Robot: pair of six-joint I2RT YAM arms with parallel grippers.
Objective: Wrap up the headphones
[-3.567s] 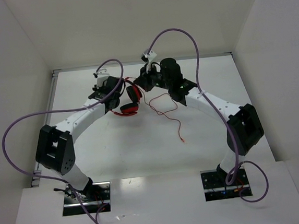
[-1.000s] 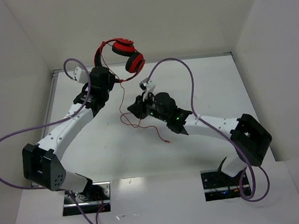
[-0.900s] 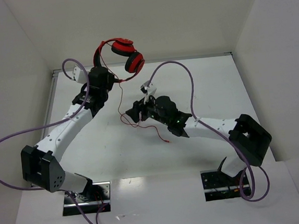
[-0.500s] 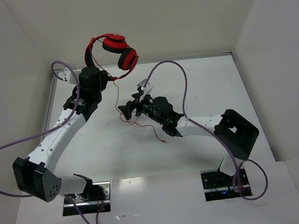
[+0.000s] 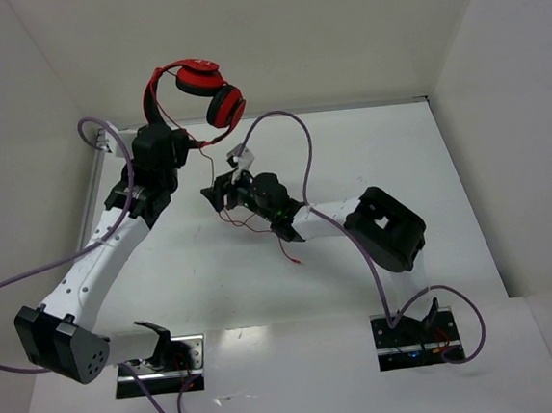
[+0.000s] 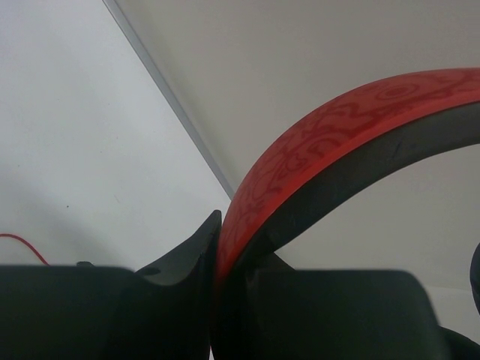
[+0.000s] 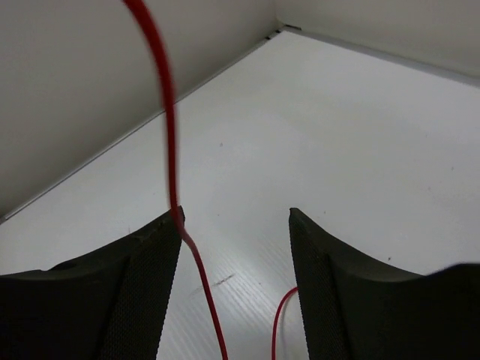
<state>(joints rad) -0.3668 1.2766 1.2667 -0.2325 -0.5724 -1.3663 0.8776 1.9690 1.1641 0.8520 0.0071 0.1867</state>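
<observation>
The red headphones (image 5: pixel 195 90) hang in the air near the back wall, both ear cups pointing right. My left gripper (image 5: pixel 167 131) is shut on the headband (image 6: pixel 322 142), which fills the left wrist view where the gripper (image 6: pixel 217 247) pinches it. The thin red cord (image 5: pixel 217 178) drops from the headphones to the table and trails to its plug (image 5: pixel 295 260). My right gripper (image 5: pixel 220 196) is low beside the hanging cord, jaws open. In the right wrist view the cord (image 7: pixel 169 150) brushes the tip of the left finger (image 7: pixel 142 292); the gripper (image 7: pixel 235 217) holds nothing.
White walls close in the table (image 5: pixel 398 167) at the back and on both sides. Thick purple cables (image 5: pixel 289 133) loop over both arms. The right arm's forearm (image 5: pixel 386 228) stretches toward the middle of the table.
The left arm has lifted the headphones off the table and carried them up and left. The right arm followed leftward along the cord, its jaws opening wide and then narrowing partway.
</observation>
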